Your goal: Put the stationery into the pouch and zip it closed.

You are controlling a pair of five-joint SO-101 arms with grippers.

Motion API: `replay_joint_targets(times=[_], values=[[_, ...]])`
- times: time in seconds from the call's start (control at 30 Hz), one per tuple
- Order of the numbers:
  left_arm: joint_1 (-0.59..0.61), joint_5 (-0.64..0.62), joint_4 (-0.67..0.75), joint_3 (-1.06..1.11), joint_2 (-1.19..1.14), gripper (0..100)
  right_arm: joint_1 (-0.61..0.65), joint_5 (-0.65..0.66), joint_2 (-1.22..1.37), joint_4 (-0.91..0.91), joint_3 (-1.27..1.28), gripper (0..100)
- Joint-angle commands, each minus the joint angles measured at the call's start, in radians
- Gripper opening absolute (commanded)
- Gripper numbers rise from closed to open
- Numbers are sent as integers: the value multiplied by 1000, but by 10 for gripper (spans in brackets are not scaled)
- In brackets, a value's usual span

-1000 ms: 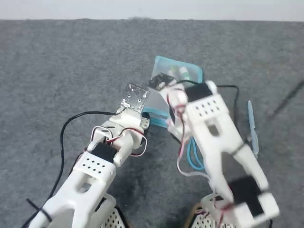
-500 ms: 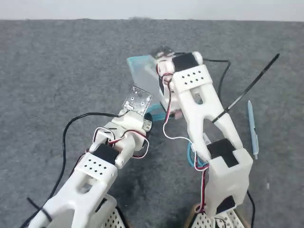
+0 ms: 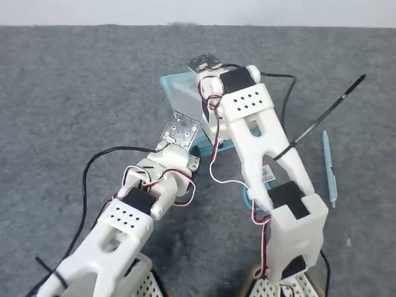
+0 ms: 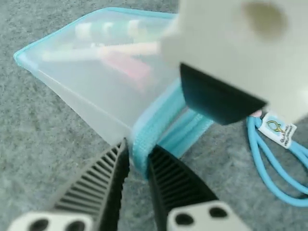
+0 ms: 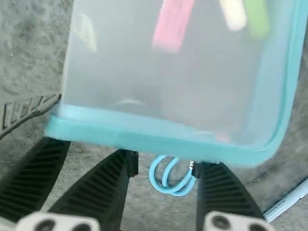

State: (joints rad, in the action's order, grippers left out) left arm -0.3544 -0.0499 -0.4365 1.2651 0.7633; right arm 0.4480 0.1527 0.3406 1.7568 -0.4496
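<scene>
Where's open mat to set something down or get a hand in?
Free: broad mat left of the pouch; also the strip beyond it to the mat's far edge. Crowded: centre, where the left gripper pinches the pouch edge, right gripper and blue cord close by; pen lies right.

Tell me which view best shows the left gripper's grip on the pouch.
Left wrist view: the left gripper pinches the pouch's teal zipper edge, close up. In the high view the arms cover that pinch. The right wrist view gives the pouch's body and zipper edge, but not the pinch clearly.
</scene>
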Motion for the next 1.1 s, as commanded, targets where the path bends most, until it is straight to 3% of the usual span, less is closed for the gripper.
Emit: replay_joint_targets(times=[0.0, 0.17, 0.37, 0.67, 0.8, 1.07], values=[[31, 20, 17, -15, 14, 12, -87, 63, -110, 41, 12, 191], [48, 18, 37, -15, 6, 12, -208, 143, -343, 39, 189, 191], [49, 18, 37, -15, 6, 12, -483, 321, -579, -2, 491, 191], [48, 18, 34, -10, 6, 12, -895, 615, -621, -237, 810, 191], [48, 18, 34, -8, 6, 12, -955, 672, -573, -335, 901, 191], [54, 18, 34, -8, 6, 12, -955, 678, -440, -495, 971, 191]])
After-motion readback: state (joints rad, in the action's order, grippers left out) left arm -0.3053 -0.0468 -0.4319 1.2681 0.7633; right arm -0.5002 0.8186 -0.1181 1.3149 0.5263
